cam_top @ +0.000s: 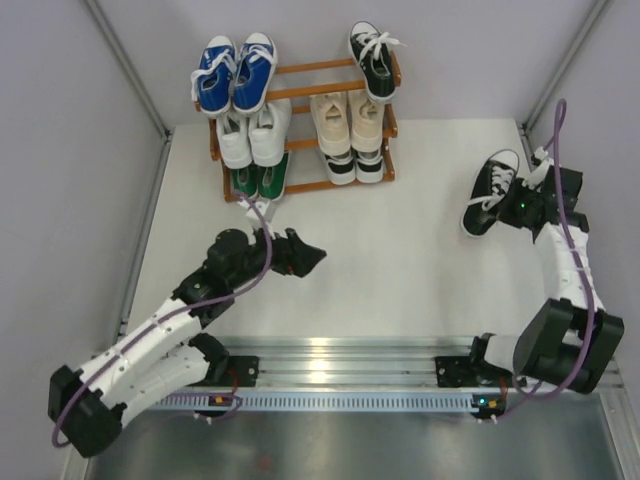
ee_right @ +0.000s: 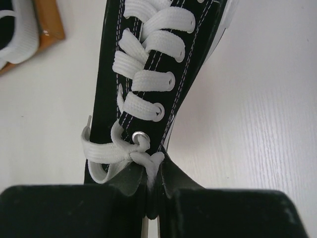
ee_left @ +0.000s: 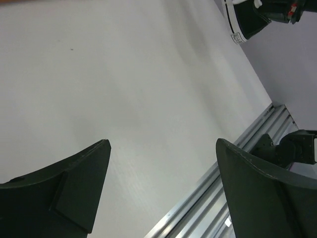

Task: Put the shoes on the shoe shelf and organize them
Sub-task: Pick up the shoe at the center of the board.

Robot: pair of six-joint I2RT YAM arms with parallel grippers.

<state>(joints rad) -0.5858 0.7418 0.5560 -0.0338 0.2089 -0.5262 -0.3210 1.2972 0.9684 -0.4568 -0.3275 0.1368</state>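
Left gripper (ee_left: pixel 162 144): jaws spread wide, holding nothing, over bare table (cam_top: pixel 400 290).
Right gripper (ee_right: pixel 153 186): clenched on the black canvas shoe (cam_top: pixel 488 192), pinching its upper by the lace knot.
Shoe: above table's right side, well apart from the rack.
Handling: probably light. Soft canvas may sag, so the grip suits.
Shoe shelf (cam_top: pixel 330 68): far end, its mate (cam_top: pixel 372 55) on top right.

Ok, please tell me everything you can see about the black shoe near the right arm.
The black shoe is a canvas lace-up sneaker with flat white laces, metal eyelets, white stitching and a white rubber sole edge. It hangs from the right gripper above the white table, to the right of the shoe shelf. The right gripper has its fingers shut on the top of the tongue, beside the lace knot.
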